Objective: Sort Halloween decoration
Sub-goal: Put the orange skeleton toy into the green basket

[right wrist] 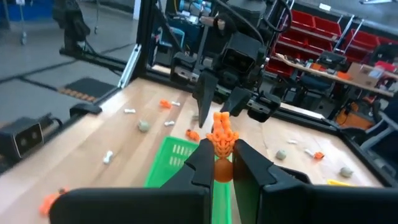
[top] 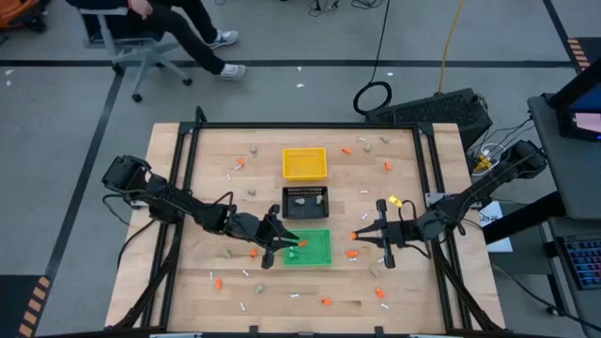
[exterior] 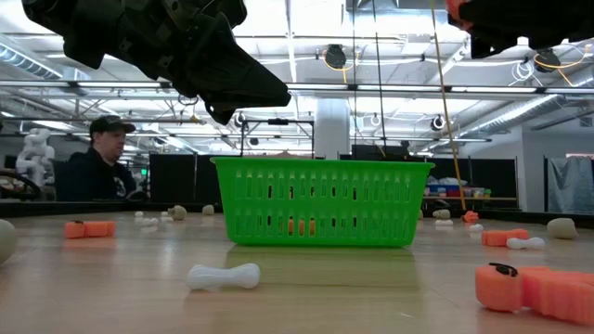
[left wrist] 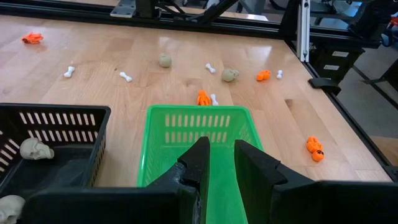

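Left gripper (top: 282, 240): above green tray (top: 319, 255), slightly parted, empty.
Right gripper (right wrist: 225, 167): just right of green tray, clamped on orange piece (right wrist: 221, 137).
Done: skull lumps (left wrist: 35, 148) in black tray (left wrist: 93, 118); some orange in green.
Left: yellow tray (top: 304, 174) apparently empty; many pieces scattered across table (top: 188, 291).
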`<state>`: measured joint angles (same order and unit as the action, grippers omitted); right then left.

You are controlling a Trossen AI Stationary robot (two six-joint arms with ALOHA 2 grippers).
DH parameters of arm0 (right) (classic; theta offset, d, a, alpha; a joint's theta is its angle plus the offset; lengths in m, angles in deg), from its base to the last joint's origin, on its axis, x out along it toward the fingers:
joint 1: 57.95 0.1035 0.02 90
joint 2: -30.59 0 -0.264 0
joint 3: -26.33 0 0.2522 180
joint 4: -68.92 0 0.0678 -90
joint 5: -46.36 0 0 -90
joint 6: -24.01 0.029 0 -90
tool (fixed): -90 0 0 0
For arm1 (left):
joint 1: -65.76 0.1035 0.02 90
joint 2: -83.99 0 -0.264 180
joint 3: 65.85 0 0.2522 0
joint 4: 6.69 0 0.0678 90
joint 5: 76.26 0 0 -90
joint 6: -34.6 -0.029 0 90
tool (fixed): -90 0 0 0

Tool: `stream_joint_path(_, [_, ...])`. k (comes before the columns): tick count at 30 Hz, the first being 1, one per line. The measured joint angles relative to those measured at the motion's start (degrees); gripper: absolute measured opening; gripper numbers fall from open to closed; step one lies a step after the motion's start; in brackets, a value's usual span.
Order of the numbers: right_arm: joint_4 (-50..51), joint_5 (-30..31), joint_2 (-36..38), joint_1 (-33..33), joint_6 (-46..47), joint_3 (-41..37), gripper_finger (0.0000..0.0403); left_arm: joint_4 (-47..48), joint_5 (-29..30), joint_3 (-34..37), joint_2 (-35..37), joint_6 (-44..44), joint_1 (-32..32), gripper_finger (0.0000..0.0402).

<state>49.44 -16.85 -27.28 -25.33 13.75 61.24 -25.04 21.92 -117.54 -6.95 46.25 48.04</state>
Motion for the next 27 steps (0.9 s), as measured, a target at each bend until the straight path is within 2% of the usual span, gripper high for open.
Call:
stream_joint_path(12, [2.7,0.0,0.0,0.0,-16.9,0.0,0.0018,0.0,0.0,0.0,0.0,0.0,0.0,0.0073])
stream_joint_path(23, [2.6,0.0,0.0,0.0,-28.9,0.0,0.0018,0.0,0.0,0.0,0.0,0.0,0.0,0.0073])
stream_joint_path(27, [2.6,0.0,0.0,0.0,-30.3,0.0,0.0018,0.0,0.0,0.0,0.0,0.0,0.0,0.0073])
